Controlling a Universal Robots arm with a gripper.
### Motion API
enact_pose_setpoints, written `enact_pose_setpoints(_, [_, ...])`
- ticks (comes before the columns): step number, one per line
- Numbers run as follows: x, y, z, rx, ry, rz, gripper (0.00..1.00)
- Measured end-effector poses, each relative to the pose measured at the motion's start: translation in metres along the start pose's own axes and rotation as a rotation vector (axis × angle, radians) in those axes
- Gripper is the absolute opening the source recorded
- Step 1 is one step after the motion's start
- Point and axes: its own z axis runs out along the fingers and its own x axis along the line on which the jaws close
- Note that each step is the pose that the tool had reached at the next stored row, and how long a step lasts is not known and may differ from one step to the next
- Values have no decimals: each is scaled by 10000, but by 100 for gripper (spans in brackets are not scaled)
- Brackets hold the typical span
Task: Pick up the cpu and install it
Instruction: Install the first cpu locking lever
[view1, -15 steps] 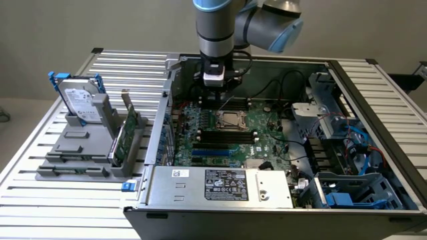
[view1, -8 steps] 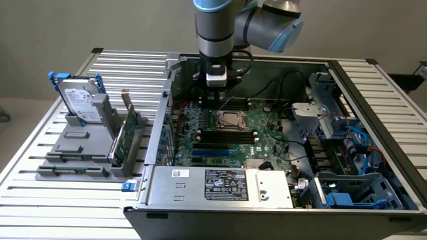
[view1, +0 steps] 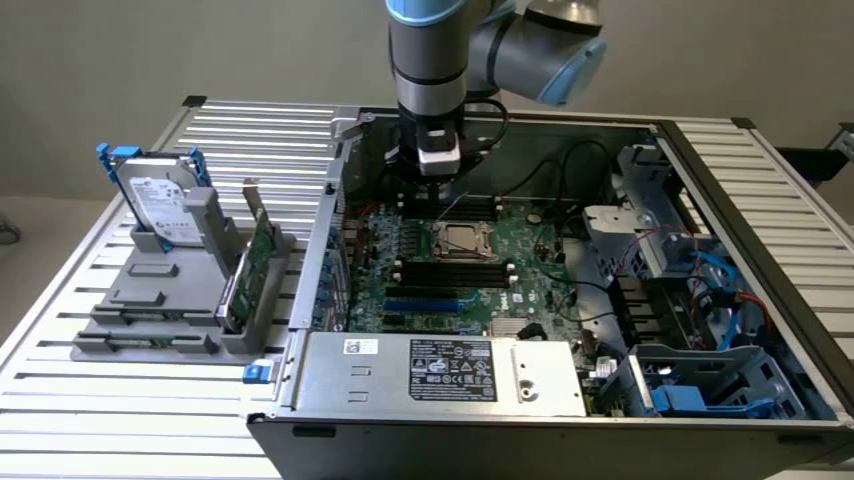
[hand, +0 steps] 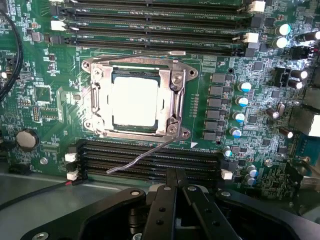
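Looking past the hand (hand: 175, 172), pressed together and pinching nothing, poised over the near black memory slots (hand: 150, 162). Finding the cpu (hand: 135, 101) flat inside the metal-framed socket (hand: 176, 97) on the green motherboard (hand: 45, 95), with a thin wire lever (hand: 140, 159) reaching over those slots. Beyond, further memory slots (hand: 160, 22), all inside the open computer case (view1: 400, 370) on the slatted desk (view1: 134, 420).

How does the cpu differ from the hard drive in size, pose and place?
The cpu is small and square; the hard drive is larger and rectangular. The cpu lies flat in the motherboard socket; the hard drive stands upright in a grey stand outside the case. Both look silver.
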Motion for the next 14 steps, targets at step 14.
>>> enact_pose_setpoints(14, [-15, 100, -26, 99, -6, -1306, 11])
